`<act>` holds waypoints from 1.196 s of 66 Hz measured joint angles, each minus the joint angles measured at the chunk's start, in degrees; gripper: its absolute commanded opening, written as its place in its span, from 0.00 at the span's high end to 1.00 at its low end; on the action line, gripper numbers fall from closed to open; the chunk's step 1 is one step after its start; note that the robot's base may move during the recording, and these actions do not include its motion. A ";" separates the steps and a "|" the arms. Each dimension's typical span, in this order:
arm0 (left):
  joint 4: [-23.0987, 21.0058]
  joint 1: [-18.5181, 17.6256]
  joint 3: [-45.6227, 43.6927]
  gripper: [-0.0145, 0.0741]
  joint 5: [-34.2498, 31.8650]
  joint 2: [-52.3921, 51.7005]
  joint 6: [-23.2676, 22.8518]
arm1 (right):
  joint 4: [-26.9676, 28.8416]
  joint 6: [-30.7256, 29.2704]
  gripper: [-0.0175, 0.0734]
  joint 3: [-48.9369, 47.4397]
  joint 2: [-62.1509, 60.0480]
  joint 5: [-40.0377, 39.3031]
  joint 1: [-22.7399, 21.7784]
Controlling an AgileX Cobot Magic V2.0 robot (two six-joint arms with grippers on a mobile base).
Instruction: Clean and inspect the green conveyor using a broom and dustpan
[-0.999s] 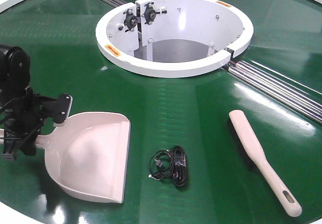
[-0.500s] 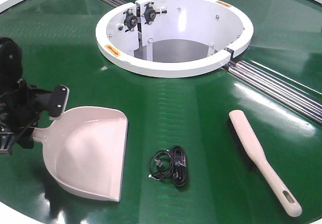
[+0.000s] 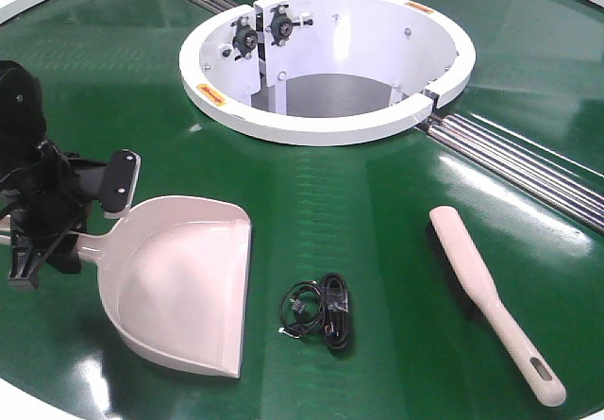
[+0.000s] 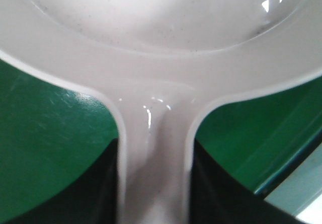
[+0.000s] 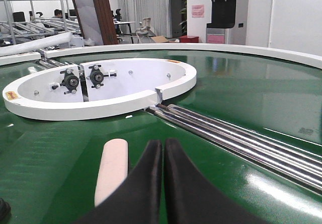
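Step in hand: looks like the setup stage, with the left gripper clamped on the dustpan by its handle while the pan is held a little above the green conveyor. No sweeping seems to be going on yet.

Left tool: grasping the handle, as the left wrist view shows with the dark jaws tight on either side of it.

Dustpan contents: basically nothing in it, just a few dark specks on the inner wall.

Just past the pan's lip: a little black cable bundle lies loose on the belt, probably the thing to sweep up.

Broom: the broom lies flat beyond the cable, well apart from the pan, nobody holding it.

Right tool: the right gripper has its fingers pressed together on nothing, hovering well back from the broom's rounded end.

Next move: probably it needs to spread those fingers and grab the broom handle.

Farthest: the white hub and steel rollers sit behind it all.
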 measured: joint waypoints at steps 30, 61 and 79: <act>0.40 -2.13 -0.10 0.84 -0.92 2.68 0.00 | 0.00 0.00 0.82 0.00 0.00 0.00 0.00; 0.06 -2.13 -0.10 0.84 -1.50 3.06 0.16 | 0.00 0.00 0.82 0.00 0.00 0.00 0.00; 0.17 -2.13 -0.10 0.84 -1.54 4.83 0.11 | 0.00 0.00 0.82 0.00 0.00 0.00 0.00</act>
